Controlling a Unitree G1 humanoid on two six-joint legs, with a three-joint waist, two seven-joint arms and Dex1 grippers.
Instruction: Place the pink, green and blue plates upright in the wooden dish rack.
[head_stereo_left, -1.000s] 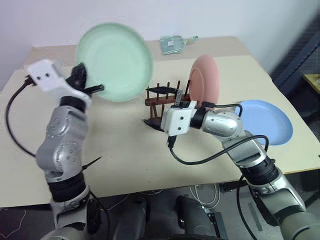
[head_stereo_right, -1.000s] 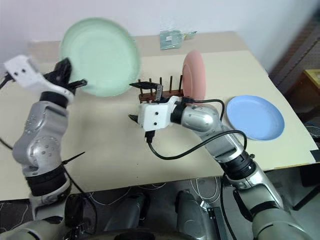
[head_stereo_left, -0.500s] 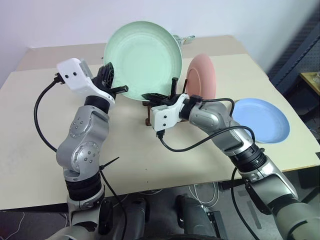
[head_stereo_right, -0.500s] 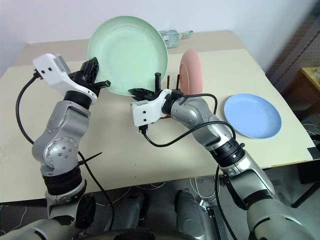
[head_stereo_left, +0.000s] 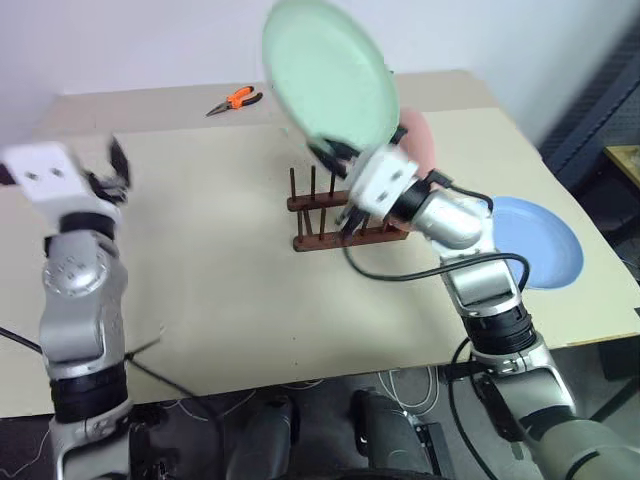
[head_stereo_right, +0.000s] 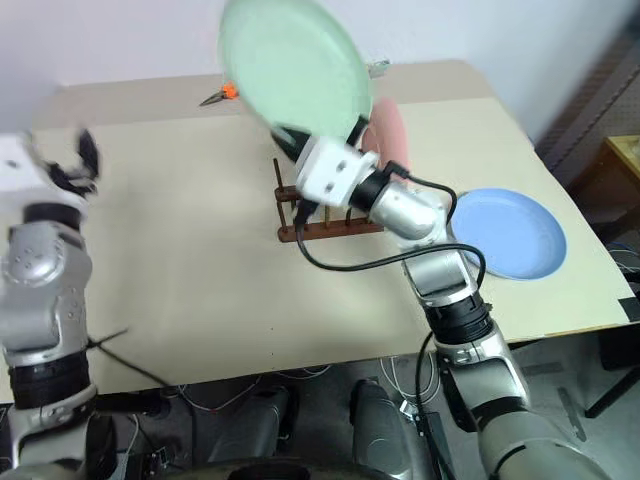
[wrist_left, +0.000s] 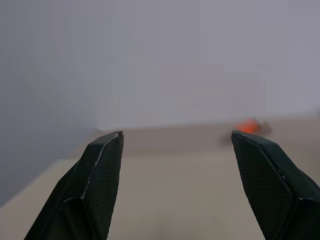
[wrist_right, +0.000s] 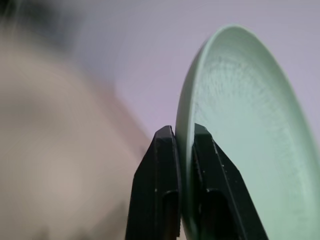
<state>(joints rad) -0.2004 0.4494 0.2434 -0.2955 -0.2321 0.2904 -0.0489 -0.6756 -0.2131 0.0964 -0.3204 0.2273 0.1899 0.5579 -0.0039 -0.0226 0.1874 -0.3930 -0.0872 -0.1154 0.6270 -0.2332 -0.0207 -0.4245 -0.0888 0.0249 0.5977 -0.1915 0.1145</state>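
Observation:
My right gripper (head_stereo_left: 328, 156) is shut on the lower rim of the mint green plate (head_stereo_left: 330, 70) and holds it tilted in the air above the wooden dish rack (head_stereo_left: 322, 240). In the right wrist view both fingers (wrist_right: 159, 165) pinch the green plate (wrist_right: 240, 130) edge. The pink plate (head_stereo_left: 427, 140) stands upright at the rack's right end, partly hidden behind my right wrist. Flat on the table to the right lies the blue plate (head_stereo_left: 545, 245). Far to the left, over the table's left side, my left gripper (wrist_left: 177, 150) is open and holds nothing.
Orange-handled pliers (head_stereo_left: 237, 98) lie near the table's back edge. The rack's left pegs (head_stereo_left: 294, 195) stand bare. The blue plate lies close to the table's right edge.
The left gripper let go of the green plate, opened and swung out to the left. The right gripper shut on the plate's rim and lifted it above the rack.

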